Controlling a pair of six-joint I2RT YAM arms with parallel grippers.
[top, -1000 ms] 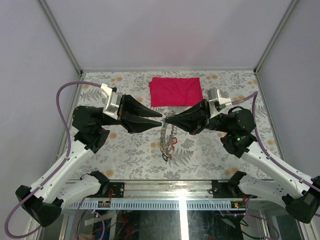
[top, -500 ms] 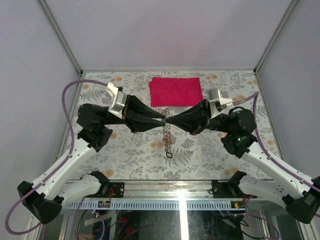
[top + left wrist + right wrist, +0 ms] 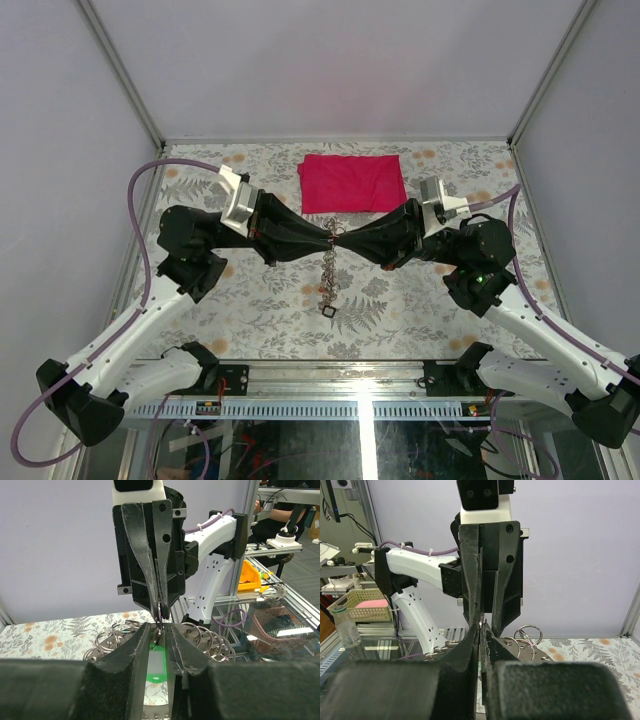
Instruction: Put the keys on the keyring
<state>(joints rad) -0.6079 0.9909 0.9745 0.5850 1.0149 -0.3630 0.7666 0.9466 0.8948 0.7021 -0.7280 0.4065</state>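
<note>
The keyring [image 3: 328, 280] hangs edge-on below the two gripper tips over the table's middle, its grey band [image 3: 96, 653] carrying many small split rings [image 3: 114, 632]. My right gripper [image 3: 343, 240] is shut on a thin split ring [image 3: 162, 613] at the top of it. My left gripper [image 3: 327, 238] faces it tip to tip. The left jaws stand a narrow gap apart around a small ring [image 3: 158, 633]. One key's green tag [image 3: 156, 662] hangs from that ring between the fingers. A dark square tag shows at the keyring's lower end.
A folded red cloth [image 3: 352, 183] lies flat at the back of the floral table [image 3: 250, 300], just behind the grippers. Metal frame posts and grey walls enclose the table on three sides.
The left gripper has moved right to meet the right gripper's tips, and its jaws have narrowed. The keyring now hangs straighter and edge-on. The right gripper has stayed shut in place.
</note>
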